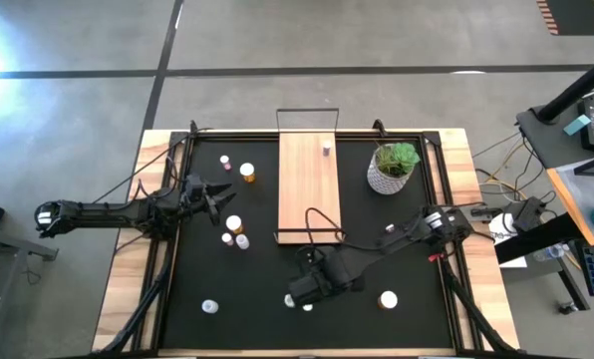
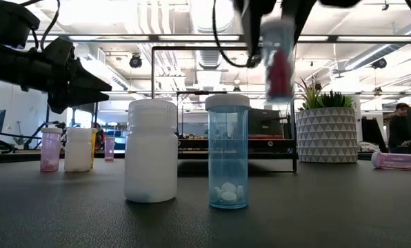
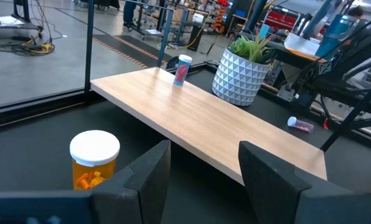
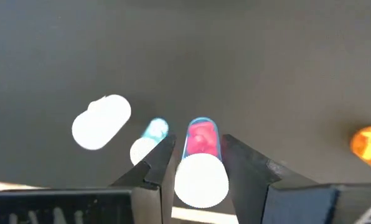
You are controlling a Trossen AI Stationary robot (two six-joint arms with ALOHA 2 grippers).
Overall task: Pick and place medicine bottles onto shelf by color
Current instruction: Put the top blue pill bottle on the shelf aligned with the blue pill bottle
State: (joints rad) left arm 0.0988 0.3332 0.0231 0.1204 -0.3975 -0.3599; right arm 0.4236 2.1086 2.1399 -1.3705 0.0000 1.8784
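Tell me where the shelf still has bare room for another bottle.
The shelf is bare along nearly its whole length; only one blue bottle stands near its far end, beside the plant. The near end is tighter: the right claw, shut on a blue bottle, hangs just short of it.

A blue bottle (image 4: pixel 200 149) with a pale cap is clamped between the fingers of the right hand (image 4: pixel 198 163), lifted clear of the tabletop. Just below that hand stand a white bottle (image 2: pixel 150 150) and a pale blue bottle (image 2: pixel 227 151), both upright. The long light-wood shelf (image 1: pixel 309 185) carries one small blue bottle (image 3: pixel 182 68) near its far end.
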